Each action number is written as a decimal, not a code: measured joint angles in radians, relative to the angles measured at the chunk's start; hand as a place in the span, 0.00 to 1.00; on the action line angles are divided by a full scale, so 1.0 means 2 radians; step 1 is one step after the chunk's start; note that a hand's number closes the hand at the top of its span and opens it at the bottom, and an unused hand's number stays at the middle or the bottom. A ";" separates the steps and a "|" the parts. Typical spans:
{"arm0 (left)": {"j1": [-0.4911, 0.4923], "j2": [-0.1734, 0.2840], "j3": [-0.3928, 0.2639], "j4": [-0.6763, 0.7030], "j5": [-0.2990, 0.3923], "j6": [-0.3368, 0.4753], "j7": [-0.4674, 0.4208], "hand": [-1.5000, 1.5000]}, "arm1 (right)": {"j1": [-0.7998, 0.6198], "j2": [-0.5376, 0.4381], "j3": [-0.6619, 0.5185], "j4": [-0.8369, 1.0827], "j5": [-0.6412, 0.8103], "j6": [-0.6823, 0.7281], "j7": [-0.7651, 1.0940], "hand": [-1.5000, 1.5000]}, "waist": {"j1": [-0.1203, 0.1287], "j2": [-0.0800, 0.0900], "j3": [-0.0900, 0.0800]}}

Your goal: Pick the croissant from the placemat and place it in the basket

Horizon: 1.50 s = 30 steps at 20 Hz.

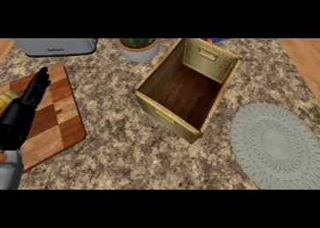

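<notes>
The basket (163,113), an olive-green open box with a brown wooden floor, stands tilted at the counter's middle, and nothing shows inside it. To its right lies the round grey woven placemat (274,144), its surface bare. No croissant shows anywhere in the view. My left hand (17,118) rests at the left edge, open, its fingers straight and pointing up over the cutting board. My right hand does not show.
A checkered wooden cutting board (57,120) lies at the left with a yellow item (3,101) on it, partly behind my hand. A grey toaster (55,46) and a potted plant (138,48) stand along the back. Speckled counter stretches between board and basket.
</notes>
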 measured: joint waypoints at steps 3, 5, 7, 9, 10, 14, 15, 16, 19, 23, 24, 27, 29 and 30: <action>-0.003 0.001 0.000 -0.001 0.003 -0.006 -0.001 0.50 | -0.052 0.008 0.014 -0.056 -0.021 0.049 0.087 1.00 | 0.010 0.003 0.000; -0.008 -0.001 -0.002 0.005 0.000 -0.005 -0.004 0.50 | -0.083 0.019 0.026 -0.090 -0.032 0.077 0.150 1.00 | 0.014 0.006 0.001; -0.012 -0.008 -0.009 0.006 -0.002 -0.004 -0.006 0.50 | -0.123 0.030 0.043 -0.102 -0.038 0.099 0.208 1.00 | 0.020 0.008 0.001; -0.011 -0.009 -0.009 0.002 -0.002 -0.007 -0.006 0.50 | -0.154 0.045 0.059 -0.117 -0.044 0.114 0.261 1.00 | 0.025 0.010 0.001; -0.009 -0.011 -0.012 -0.002 -0.004 -0.006 -0.007 0.50 | -0.171 0.054 0.069 -0.117 -0.042 0.115 0.281 1.00 | 0.028 0.011 0.002; -0.026 -0.016 -0.016 -0.002 -0.008 -0.005 0.003 0.50 | -0.233 0.083 0.095 -0.077 -0.033 0.105 0.317 1.00 | 0.034 0.015 0.002; -0.025 -0.019 -0.020 -0.003 -0.012 -0.002 0.001 0.50 | -0.243 0.091 0.099 -0.062 -0.029 0.100 0.322 1.00 | 0.035 0.015 0.002; -0.031 -0.020 -0.021 -0.004 -0.013 -0.003 0.007 0.50 | -0.252 0.097 0.102 -0.046 -0.025 0.096 0.325 1.00 | 0.036 0.016 0.002; -0.035 -0.019 -0.018 0.000 -0.011 -0.005 0.009 0.50 | -0.279 0.112 0.106 -0.008 -0.025 0.093 0.333 1.00 | 0.037 0.017 0.002; -0.039 -0.018 -0.015 -0.002 -0.011 -0.009 0.014 0.50 | -0.289 0.131 0.111 0.035 -0.024 0.091 0.338 1.00 | 0.037 0.017 0.002; -0.040 -0.016 -0.012 0.000 -0.008 -0.012 0.012 0.50 | -0.293 0.136 0.112 0.045 -0.025 0.091 0.341 1.00 | 0.037 0.017 0.002; -0.029 -0.018 -0.013 -0.010 -0.007 -0.013 0.014 0.50 | -0.288 0.144 0.120 0.060 -0.022 0.096 0.348 1.00 | 0.036 0.016 0.002; -0.027 -0.018 -0.012 -0.012 -0.006 -0.014 0.013 0.50 | -0.281 0.142 0.135 0.076 -0.013 0.105 0.345 1.00 | 0.035 0.016 0.002; -0.028 -0.016 -0.009 -0.011 -0.005 -0.015 0.014 0.50 | -0.277 0.141 0.142 0.083 -0.009 0.111 0.342 1.00 | 0.034 0.016 0.002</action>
